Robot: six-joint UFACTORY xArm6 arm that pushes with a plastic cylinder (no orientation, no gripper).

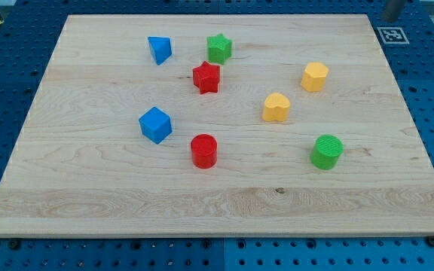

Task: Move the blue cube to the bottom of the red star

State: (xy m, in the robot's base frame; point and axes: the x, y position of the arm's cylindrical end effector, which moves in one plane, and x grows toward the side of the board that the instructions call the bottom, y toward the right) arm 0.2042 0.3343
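Blue cube point(155, 124) sits at the view's lower left of the red star point(206, 77), well apart.

A red cylinder point(203, 150) lies just right of the cube; green star point(219, 48) and blue triangular block point(160, 50) flank the star's top on the tabletop point(89, 188). My tip, the end effector (a bare rod), is in view at the top right, holding nothing.

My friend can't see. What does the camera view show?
A wooden board holds eight blocks: the blue cube sits down-left of the red star, beside a red cylinder. My tip is visible at the top right.
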